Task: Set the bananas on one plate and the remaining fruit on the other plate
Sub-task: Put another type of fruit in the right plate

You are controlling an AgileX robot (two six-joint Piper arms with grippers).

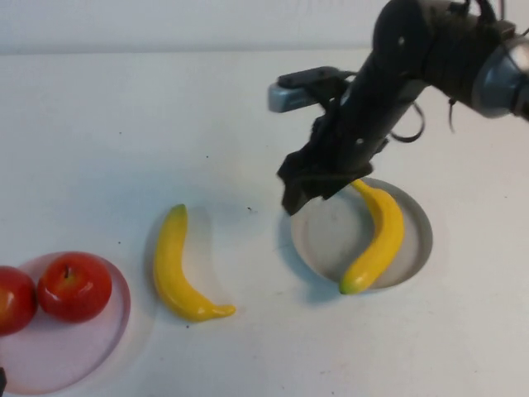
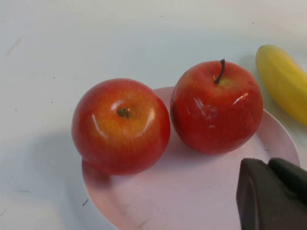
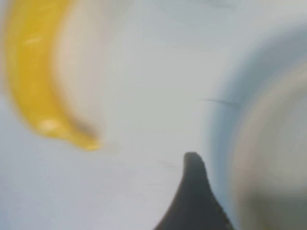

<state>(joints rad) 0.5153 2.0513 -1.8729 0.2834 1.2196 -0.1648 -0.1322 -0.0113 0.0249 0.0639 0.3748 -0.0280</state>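
Note:
One banana (image 1: 377, 237) lies along the right side of the grey-blue plate (image 1: 326, 240). My right gripper (image 1: 312, 194) hangs over the plate's far-left rim, open and holding nothing; the right wrist view shows one finger (image 3: 193, 191) beside the plate's rim (image 3: 225, 96). A second banana (image 1: 177, 269) (image 3: 33, 72) lies on the table between the plates. Two red apples (image 1: 74, 286) (image 1: 12, 299) sit on the pale pink plate (image 1: 50, 364) at the near left. My left gripper (image 2: 268, 167) is shut and empty above that plate's bare part (image 2: 192, 191), close to the apples (image 2: 121, 125) (image 2: 216, 106).
The white table (image 1: 165, 124) stretches bare behind the plates. The right arm's dark body (image 1: 430, 50) reaches in from the far right. The loose banana (image 2: 283, 79) lies just beyond the pink plate's rim in the left wrist view.

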